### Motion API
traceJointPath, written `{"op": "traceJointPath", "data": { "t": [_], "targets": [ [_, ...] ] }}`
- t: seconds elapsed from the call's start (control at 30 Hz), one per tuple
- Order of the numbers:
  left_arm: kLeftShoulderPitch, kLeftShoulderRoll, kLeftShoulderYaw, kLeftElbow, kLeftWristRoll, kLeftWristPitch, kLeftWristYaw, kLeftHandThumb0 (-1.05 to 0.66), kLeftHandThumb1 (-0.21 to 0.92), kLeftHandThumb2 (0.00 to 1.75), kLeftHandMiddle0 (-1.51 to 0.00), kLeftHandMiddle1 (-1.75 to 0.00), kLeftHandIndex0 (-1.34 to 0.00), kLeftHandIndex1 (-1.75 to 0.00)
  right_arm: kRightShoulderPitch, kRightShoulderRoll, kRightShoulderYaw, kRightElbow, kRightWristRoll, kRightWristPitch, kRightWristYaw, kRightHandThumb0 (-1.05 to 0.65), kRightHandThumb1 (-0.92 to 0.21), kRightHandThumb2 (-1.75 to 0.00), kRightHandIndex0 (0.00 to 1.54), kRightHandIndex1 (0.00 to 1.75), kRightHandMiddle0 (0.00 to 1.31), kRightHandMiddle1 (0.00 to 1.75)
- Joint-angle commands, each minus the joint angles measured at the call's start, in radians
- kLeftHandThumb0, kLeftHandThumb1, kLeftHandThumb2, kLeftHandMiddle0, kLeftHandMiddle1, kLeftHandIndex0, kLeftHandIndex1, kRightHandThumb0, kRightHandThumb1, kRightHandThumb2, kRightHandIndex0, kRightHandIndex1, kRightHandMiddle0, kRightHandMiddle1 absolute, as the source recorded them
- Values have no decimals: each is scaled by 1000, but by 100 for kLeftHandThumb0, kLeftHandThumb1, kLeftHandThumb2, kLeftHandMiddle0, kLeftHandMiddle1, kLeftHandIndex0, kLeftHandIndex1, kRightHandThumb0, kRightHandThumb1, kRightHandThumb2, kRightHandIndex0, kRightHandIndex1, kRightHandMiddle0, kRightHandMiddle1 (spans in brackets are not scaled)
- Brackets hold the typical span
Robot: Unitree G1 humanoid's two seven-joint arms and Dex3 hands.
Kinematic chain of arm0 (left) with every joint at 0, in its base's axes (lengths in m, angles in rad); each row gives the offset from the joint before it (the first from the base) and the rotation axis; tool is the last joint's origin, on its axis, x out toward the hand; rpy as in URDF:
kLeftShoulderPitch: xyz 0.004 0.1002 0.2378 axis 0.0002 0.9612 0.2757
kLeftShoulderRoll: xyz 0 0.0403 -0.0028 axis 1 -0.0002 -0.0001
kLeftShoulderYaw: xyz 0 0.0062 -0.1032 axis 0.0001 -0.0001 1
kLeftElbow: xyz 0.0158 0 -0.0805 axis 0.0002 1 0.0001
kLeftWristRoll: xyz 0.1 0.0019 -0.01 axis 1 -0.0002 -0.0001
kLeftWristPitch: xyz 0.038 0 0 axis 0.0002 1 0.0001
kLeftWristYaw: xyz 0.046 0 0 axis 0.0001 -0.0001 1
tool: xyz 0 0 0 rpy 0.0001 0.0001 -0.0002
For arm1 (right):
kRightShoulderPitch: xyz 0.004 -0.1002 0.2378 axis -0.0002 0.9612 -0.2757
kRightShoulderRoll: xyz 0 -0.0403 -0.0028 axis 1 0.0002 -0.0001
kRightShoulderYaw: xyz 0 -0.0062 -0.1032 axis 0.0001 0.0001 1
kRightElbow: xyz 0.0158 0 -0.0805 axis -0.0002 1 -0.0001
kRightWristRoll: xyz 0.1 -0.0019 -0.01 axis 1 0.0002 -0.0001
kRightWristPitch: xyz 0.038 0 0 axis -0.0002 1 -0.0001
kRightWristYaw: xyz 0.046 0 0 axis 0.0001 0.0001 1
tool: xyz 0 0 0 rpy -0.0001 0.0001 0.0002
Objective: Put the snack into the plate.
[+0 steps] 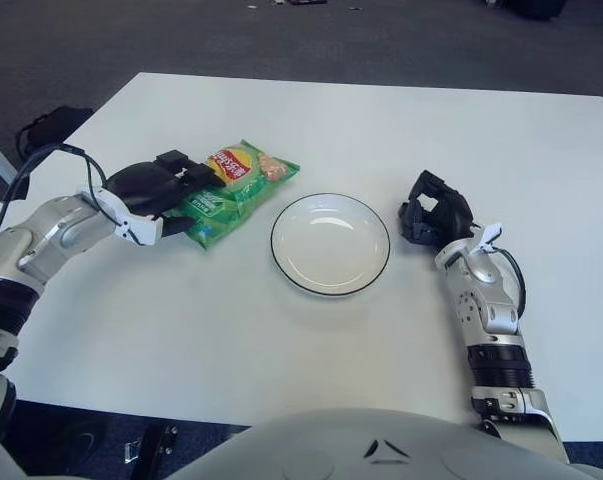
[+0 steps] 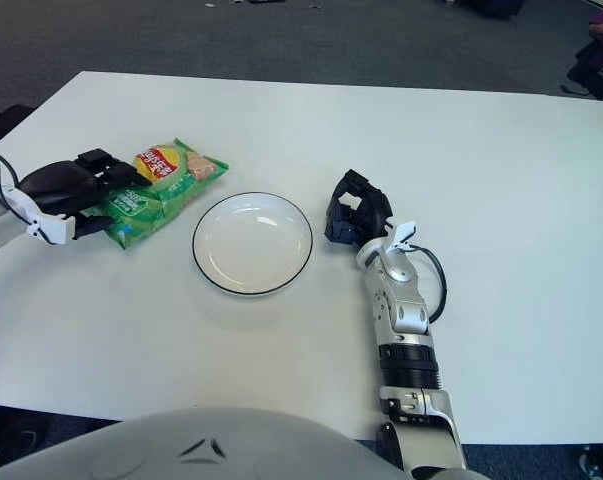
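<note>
Left eye view. The snack bag point(image 1: 236, 188), green with a red-and-yellow logo, is on the white desk point(image 1: 401, 130) just left of the plate point(image 1: 330, 243), not touching its rim. The left hand point(image 1: 159, 190) has its dark fingers point(image 1: 186, 172) open around the bag's left end; the right end pokes free toward the plate.

Handling, judged: a light, puffed foil bag with soft, crinkly, slick walls. The contents look like crisps, so a hard squeeze would likely crush them. The best hold is probably at an end or along a seam, where the film bunches; the open hand's present place at the end suits that. The bag may swing or slip if carried fast.

The plate is white with a thin dark rim, shallow, and holds nothing. The right hand point(image 1: 434, 208) shows just right of the plate, its fingers curled loosely around nothing.

Right eye view. Same layout. The bag point(image 2: 163, 189) is beside the plate point(image 2: 252, 243) on its left, with a clear strip of desk between them. The left hand point(image 2: 66, 190) is open around the bag's near-left end. The plate's basin is bare. The right hand point(image 2: 357, 214) shows just beside the plate's right rim, idle.
</note>
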State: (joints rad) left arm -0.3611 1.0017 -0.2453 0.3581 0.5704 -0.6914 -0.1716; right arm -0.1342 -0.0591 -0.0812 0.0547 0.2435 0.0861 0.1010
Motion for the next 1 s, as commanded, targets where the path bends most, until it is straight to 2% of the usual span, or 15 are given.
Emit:
{"op": "traceJointPath", "data": {
  "t": [0.0,0.2,0.47,0.67,0.97],
  "targets": [
    [-13,0,20,-6,0,6,-25,-90,92,115,-9,-83,0,-112,68,27,-2,50,-1,4,1,-53,-20,-147,126,175,72,175],
    [-9,-51,71,-31,30,55,58,-85,92,111,-11,-86,0,-116,61,25,-8,64,2,0,8,-53,-20,-147,126,175,71,175],
    [0,-194,127,-146,88,244,184,-76,92,98,-10,-88,0,-113,53,21,-15,81,2,-3,16,-53,-20,-146,127,175,71,175],
    [4,-258,143,-196,96,345,207,-75,92,90,-8,-88,0,-107,48,21,-21,90,4,-2,20,-53,-20,-146,126,175,71,175],
    [-33,-423,132,-385,171,656,167,-81,92,85,-7,-90,0,-105,42,17,-28,105,1,-4,26,-53,-20,-146,126,175,71,175]
  ]
}}
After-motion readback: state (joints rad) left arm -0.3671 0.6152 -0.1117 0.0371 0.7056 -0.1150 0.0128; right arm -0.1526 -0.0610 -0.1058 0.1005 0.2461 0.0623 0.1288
